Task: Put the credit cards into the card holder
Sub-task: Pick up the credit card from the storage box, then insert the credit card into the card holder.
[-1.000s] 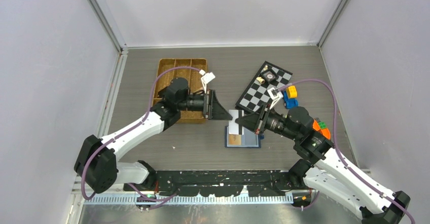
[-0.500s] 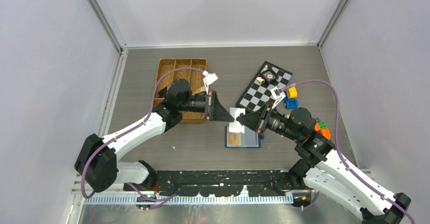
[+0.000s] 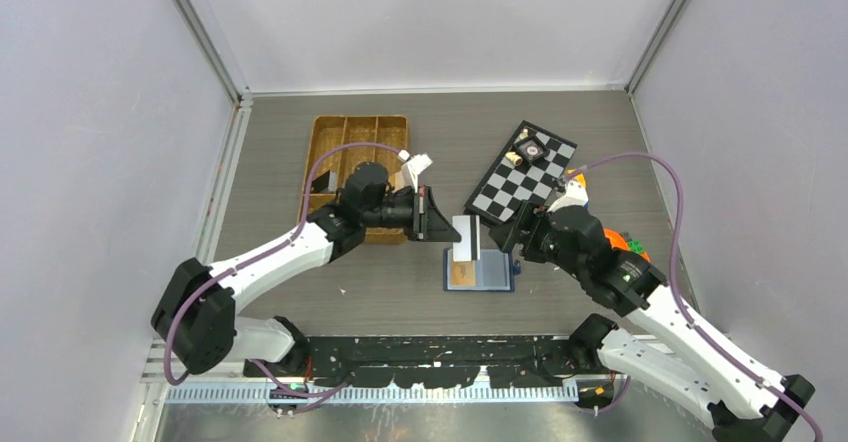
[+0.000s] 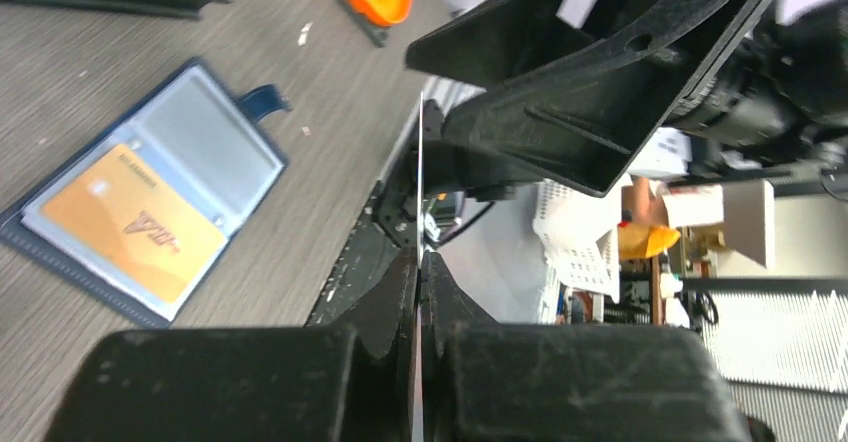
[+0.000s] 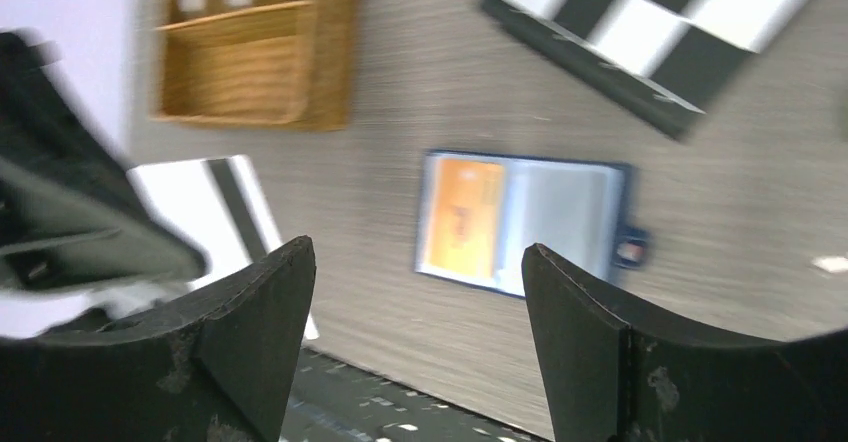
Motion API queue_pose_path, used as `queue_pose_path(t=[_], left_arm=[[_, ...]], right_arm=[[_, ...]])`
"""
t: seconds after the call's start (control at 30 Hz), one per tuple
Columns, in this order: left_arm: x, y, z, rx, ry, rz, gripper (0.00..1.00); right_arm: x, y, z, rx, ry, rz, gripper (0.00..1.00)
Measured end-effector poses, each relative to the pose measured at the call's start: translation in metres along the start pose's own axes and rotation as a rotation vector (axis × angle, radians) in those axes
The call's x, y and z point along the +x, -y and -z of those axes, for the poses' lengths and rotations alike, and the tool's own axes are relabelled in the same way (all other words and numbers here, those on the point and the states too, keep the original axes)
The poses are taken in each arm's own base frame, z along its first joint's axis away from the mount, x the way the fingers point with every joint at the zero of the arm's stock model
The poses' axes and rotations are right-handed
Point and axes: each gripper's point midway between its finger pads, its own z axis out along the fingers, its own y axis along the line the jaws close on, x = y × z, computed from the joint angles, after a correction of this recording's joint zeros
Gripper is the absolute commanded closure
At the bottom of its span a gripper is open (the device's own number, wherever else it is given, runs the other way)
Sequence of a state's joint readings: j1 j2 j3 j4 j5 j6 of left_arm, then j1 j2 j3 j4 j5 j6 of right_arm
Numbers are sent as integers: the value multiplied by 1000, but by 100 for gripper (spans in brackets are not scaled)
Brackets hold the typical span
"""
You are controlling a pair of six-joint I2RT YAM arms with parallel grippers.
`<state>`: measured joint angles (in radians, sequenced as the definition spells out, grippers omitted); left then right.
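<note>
The navy card holder (image 3: pixel 495 272) lies open on the table with an orange-tan credit card (image 3: pixel 462 275) in its left pocket. Just above it hangs a white credit card with a dark stripe (image 3: pixel 465 238), and my left gripper (image 3: pixel 452 229) is shut on the card's left edge. In the left wrist view the card (image 4: pixel 420 162) shows edge-on between the closed jaws, with the holder (image 4: pixel 205 127) down to the left. My right gripper (image 3: pixel 497 234) stands open just right of the white card, touching nothing. The right wrist view shows the holder (image 5: pixel 565 212), the orange card (image 5: pixel 460 217) and the white card (image 5: pixel 215 212).
A brown wicker tray (image 3: pixel 345 142) sits behind the left arm. A checkerboard (image 3: pixel 522 174) with small pieces lies at the back right. An orange disc (image 3: pixel 628 250) lies beside the right arm. The black base rail (image 3: pixel 440 347) runs along the near edge.
The right gripper opened, released the white card and drew back to the right. The left gripper closed on the card and now holds it alone over the holder.
</note>
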<state>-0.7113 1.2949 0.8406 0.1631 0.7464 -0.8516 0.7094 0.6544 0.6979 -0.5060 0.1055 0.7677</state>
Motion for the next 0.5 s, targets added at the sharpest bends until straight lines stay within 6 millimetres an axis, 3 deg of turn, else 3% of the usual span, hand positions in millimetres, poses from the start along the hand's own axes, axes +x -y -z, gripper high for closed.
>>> queue_pose_path(t=[0.1, 0.23, 0.37, 0.5], left_arm=[[8, -24, -10, -97, -2, 51, 100], [28, -59, -25, -227, -34, 121, 100], [48, -87, -37, -302, -72, 188, 100], [63, -108, -46, -342, -104, 244, 100]], right_arm=[[8, 40, -5, 214, -33, 24, 18], [35, 83, -14, 426, -147, 72, 18], [62, 107, -23, 515, -246, 95, 18], [79, 116, -33, 536, -312, 99, 18]])
